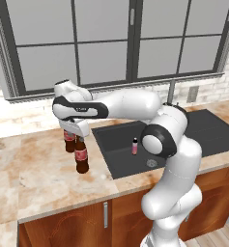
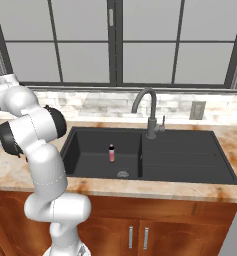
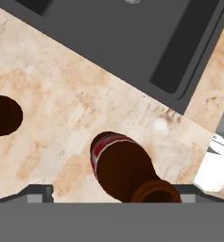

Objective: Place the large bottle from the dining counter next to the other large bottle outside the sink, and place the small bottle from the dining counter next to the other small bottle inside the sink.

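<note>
Two tall dark-brown large bottles with red labels stand side by side on the marble counter left of the sink (image 1: 117,166), one (image 1: 81,157) in front of the other (image 1: 69,142). My gripper (image 1: 76,129) hangs just above them. From above, one bottle (image 3: 125,170) rises between my gripper (image 3: 114,194) fingers, which stand wide apart and open. Its twin (image 3: 4,116) stands apart at the left edge. The small pink bottle (image 1: 135,146) (image 2: 111,153) stands upright inside the sink (image 2: 190,165). The small bottle from the dining counter and the dining counter are out of view.
A dark faucet (image 2: 150,112) rises behind the sink, under a wide window. The sink's right half is a shallow drainboard. The marble counter (image 1: 34,178) runs left of the bottles. My own arm (image 1: 130,106) stretches over the sink's left edge.
</note>
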